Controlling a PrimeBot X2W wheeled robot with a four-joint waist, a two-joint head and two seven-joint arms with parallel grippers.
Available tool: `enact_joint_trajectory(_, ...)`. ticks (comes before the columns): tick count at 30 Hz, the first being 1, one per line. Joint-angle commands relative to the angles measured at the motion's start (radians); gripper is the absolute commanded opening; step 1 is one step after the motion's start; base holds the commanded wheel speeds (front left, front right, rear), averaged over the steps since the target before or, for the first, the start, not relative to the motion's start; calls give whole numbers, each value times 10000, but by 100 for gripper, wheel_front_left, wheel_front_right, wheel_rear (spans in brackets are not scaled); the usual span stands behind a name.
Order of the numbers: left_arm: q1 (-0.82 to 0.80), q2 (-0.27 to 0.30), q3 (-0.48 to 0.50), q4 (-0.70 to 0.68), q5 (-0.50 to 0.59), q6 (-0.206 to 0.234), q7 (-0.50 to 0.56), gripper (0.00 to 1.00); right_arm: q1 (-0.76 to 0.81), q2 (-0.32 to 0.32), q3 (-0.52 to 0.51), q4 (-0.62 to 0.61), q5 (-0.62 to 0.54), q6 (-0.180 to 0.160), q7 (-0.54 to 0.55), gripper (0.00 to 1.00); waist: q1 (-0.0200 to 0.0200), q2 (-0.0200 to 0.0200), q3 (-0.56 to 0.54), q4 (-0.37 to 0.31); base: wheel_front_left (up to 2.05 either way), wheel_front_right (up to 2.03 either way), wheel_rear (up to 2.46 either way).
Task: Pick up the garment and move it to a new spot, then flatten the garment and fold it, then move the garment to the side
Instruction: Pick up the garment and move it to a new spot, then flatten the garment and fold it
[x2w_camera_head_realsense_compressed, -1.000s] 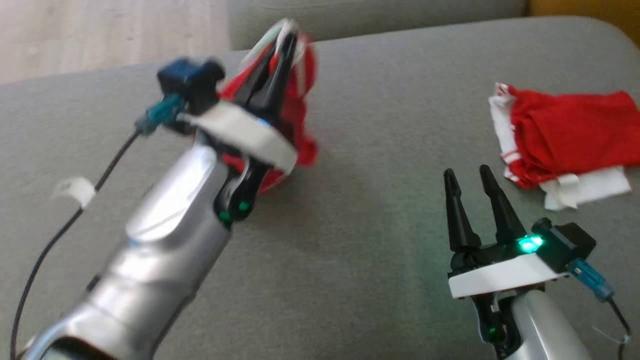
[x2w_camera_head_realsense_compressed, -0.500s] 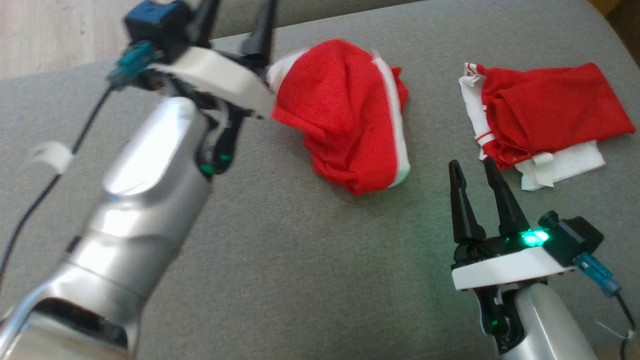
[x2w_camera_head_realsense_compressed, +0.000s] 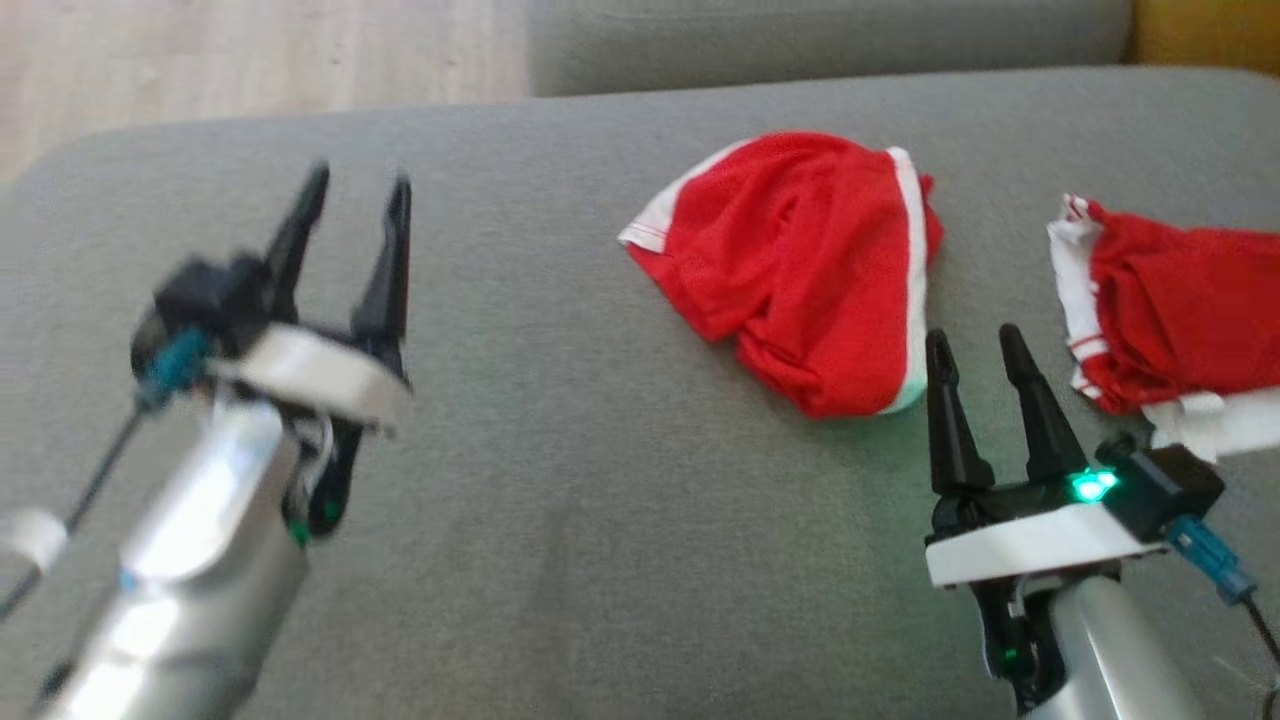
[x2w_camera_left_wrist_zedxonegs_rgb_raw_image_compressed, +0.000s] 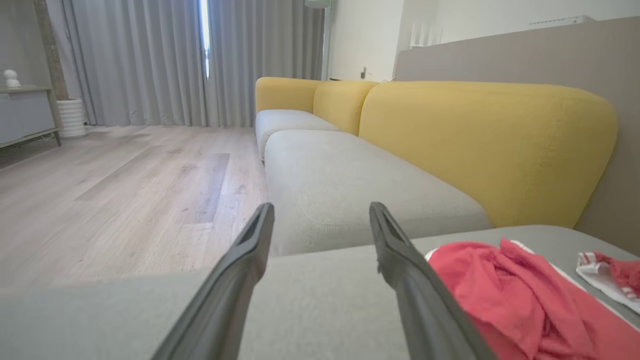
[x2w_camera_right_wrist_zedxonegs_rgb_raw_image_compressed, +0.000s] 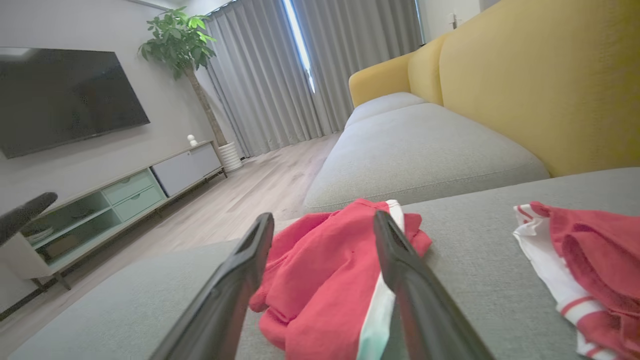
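You have the garment (x2w_camera_head_realsense_compressed: 800, 270) lying on the grey sofa cushion (x2w_camera_head_realsense_compressed: 600, 500), toward its far edge and right of the middle. It is a red mesh piece with white trim: a white band along its left hem and a white stripe down its right side. It sits bunched and creased, not flat, with its lower end rolled into a thick lump.

Your left gripper (x2w_camera_head_realsense_compressed: 358, 185) hangs over the cushion's left part, well apart from the garment, fingers spread and empty. Your right gripper (x2w_camera_head_realsense_compressed: 972, 340) is also spread and empty, its tips just beside the garment's lower right end. A second red and white garment (x2w_camera_head_realsense_compressed: 1180, 310) lies roughly folded at the cushion's right edge.
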Motion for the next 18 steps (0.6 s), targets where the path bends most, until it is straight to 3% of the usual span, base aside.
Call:
enact_joint_trajectory(1, -5, 395, 416, -474, 112, 109, -99, 100, -41, -31, 185, -249, -116, -9, -107, 100, 0, 0, -326, 381, 0, 0, 0)
enact_joint_trajectory(10, 3288, -127, 1745, -2585, 933, 843, -121, 100, 180, -31, 301, 17, -301, -9, -107, 100, 0, 0, -698, 683, 0, 0, 0)
enact_joint_trajectory(18, 4366, -773, 2592, -3285, 1791, 712, -123, 100, 101, -31, 360, 151, -791, -9, -106, 100, 0, 0, -698, 811, 0, 0, 0)
